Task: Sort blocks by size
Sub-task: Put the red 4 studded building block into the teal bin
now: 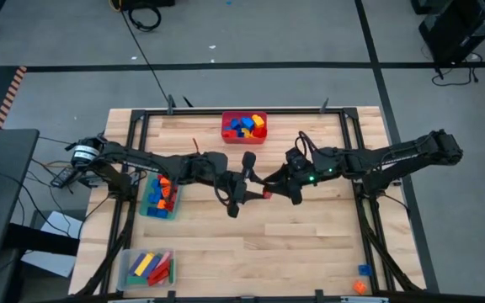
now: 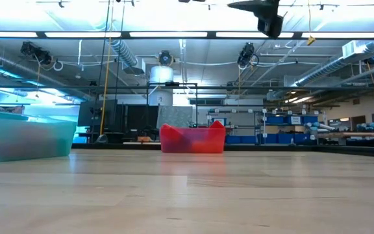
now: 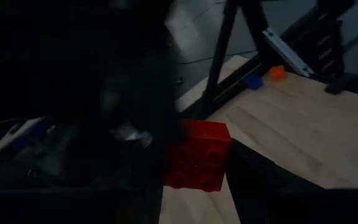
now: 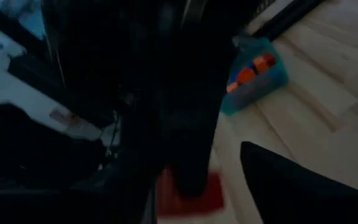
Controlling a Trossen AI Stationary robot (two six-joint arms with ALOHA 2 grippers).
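Red block (image 3: 197, 155), between both grippers, mid-table

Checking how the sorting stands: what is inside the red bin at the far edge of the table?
The red bin holds a heap of blocks: blue, red, some yellow and orange. Anything lower in the heap is covered.

I see the wooden tabletop (image 1: 310, 244) carrying a red bin (image 1: 243, 127) far-centre, a green bin (image 1: 160, 196) left, a clear bin (image 1: 147, 268) near-left, and two loose blocks (image 1: 361, 279) near-right.
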